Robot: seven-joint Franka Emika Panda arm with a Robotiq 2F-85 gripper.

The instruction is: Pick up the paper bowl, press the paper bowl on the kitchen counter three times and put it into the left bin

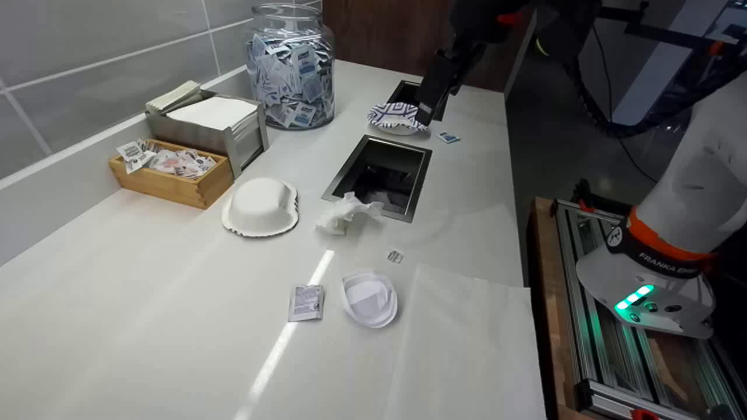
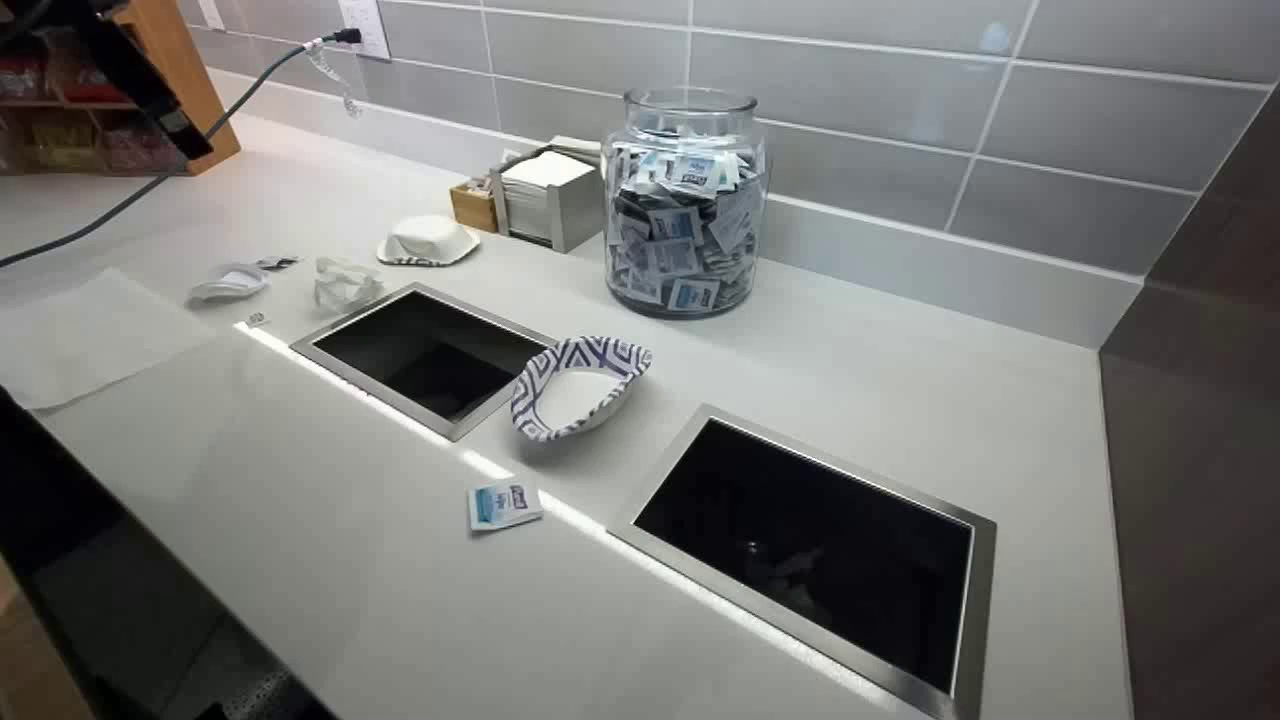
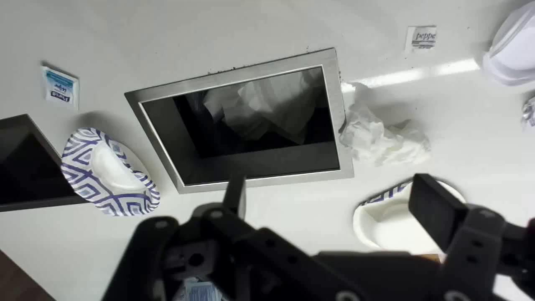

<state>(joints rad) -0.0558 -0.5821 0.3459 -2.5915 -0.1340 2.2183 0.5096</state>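
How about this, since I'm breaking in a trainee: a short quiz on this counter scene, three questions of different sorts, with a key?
1. Multiple choice. On the kitchen counter, what lies between the two bin cut-outs?
A) the crumpled tissue
B) the blue-patterned bowl
C) the wooden box
2. True or false. In the wrist view, the hand stands open and holds nothing.
3. Short answer. In an exterior view, which flat things lie just left and just right, in the picture, of the paper bowl?

Key: 1. B. 2. True. 3. Left, a printed packet; right, a white sheet.
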